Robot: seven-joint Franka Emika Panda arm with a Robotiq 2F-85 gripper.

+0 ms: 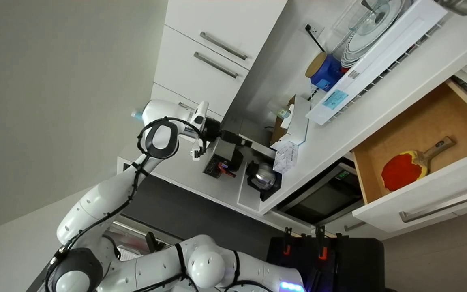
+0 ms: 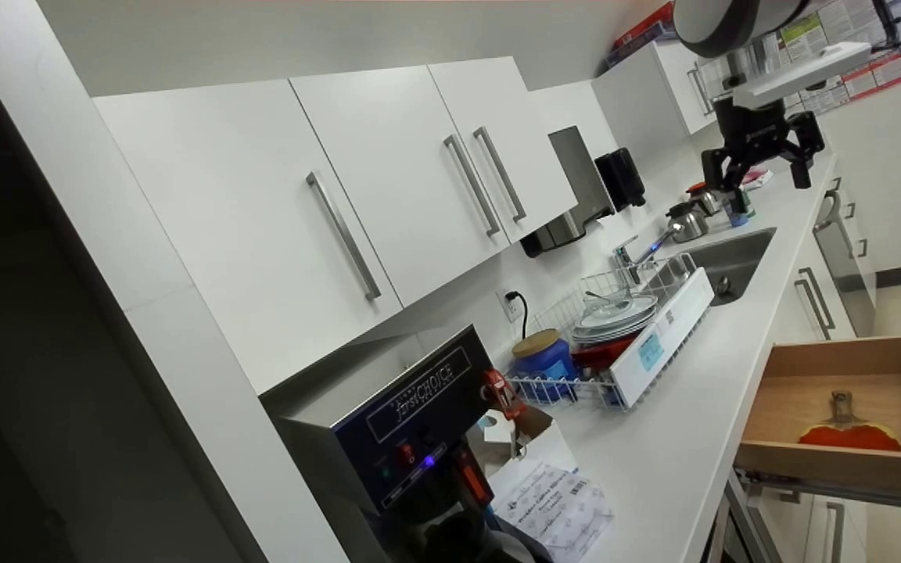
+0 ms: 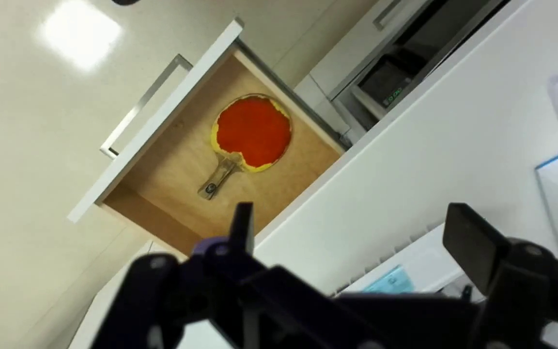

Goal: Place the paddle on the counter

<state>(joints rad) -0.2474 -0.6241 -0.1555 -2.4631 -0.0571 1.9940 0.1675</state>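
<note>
The paddle [image 1: 403, 172] has a round red blade with yellow patches at its edge and a short wooden handle. It lies flat inside the open wooden drawer [image 1: 448, 111]. It shows there in both exterior views [image 2: 849, 436] and in the wrist view [image 3: 254, 130]. The counter [image 1: 341, 140] is the long whitish worktop beside and above the drawer, also seen in an exterior view [image 2: 654, 461] and in the wrist view [image 3: 395, 179]. My gripper [image 3: 353, 209] is open and empty, high above the counter, apart from the paddle. It also shows in both exterior views [image 1: 243, 140] [image 2: 767, 186].
A white dish rack [image 2: 663, 338] with plates stands on the counter. A blue jar [image 2: 544, 361] is at its end. An open carton [image 1: 296, 127] and a coffee machine [image 2: 419, 407] stand further along. A sink [image 2: 732, 262] lies beyond the rack. Wall cabinets [image 2: 372, 180] hang above.
</note>
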